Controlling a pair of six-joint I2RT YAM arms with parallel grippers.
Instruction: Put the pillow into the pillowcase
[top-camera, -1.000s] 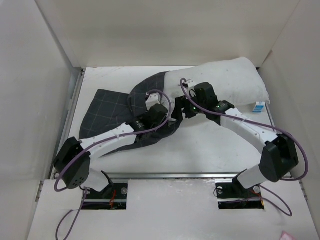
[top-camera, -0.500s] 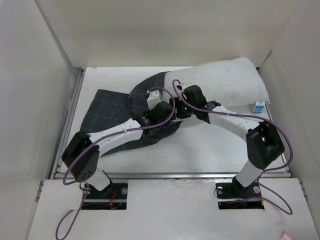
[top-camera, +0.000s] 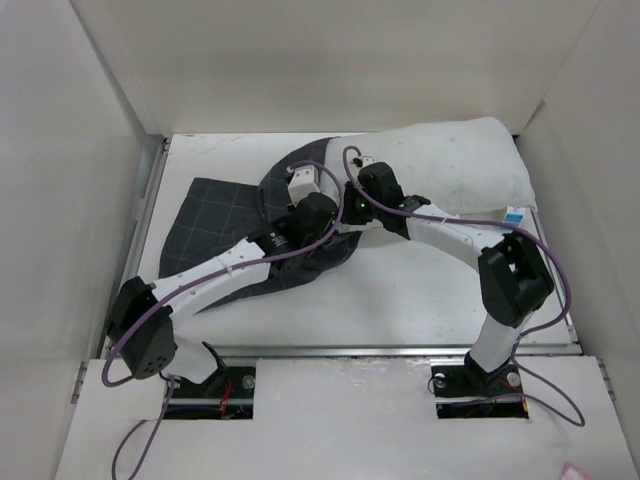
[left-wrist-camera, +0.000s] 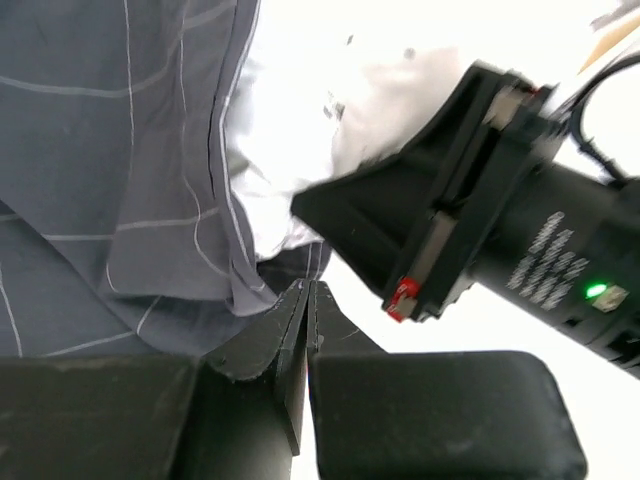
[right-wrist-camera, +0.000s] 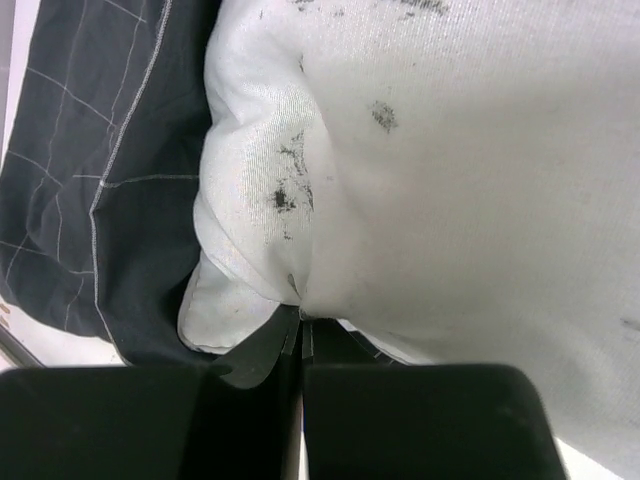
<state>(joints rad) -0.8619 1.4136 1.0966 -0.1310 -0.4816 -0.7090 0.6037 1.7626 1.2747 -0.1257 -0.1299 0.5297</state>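
The white speckled pillow (top-camera: 450, 160) lies at the back right, its left end tucked into the mouth of the dark grid-check pillowcase (top-camera: 215, 215), which spreads out to the left. In the right wrist view my right gripper (right-wrist-camera: 301, 318) is shut, and the puckered cloth of the pillow (right-wrist-camera: 450, 180) runs into its tips beside the pillowcase (right-wrist-camera: 70, 170). My left gripper (left-wrist-camera: 306, 290) is shut at the hem of the pillowcase (left-wrist-camera: 100, 150), with the fabric folds meeting its tips. The right gripper's black body (left-wrist-camera: 480, 200) hangs close above it.
White walls close in the table (top-camera: 400, 290) at the back and on both sides. A metal rail (top-camera: 350, 350) runs along the near edge. The pillow's blue-and-white tag (top-camera: 516, 214) sticks out at the right, near the right arm's elbow (top-camera: 512, 285).
Both grippers have closed. The right gripper has moved left to the pillow's near-left end. The left gripper has shifted back toward the pillowcase mouth, next to it.
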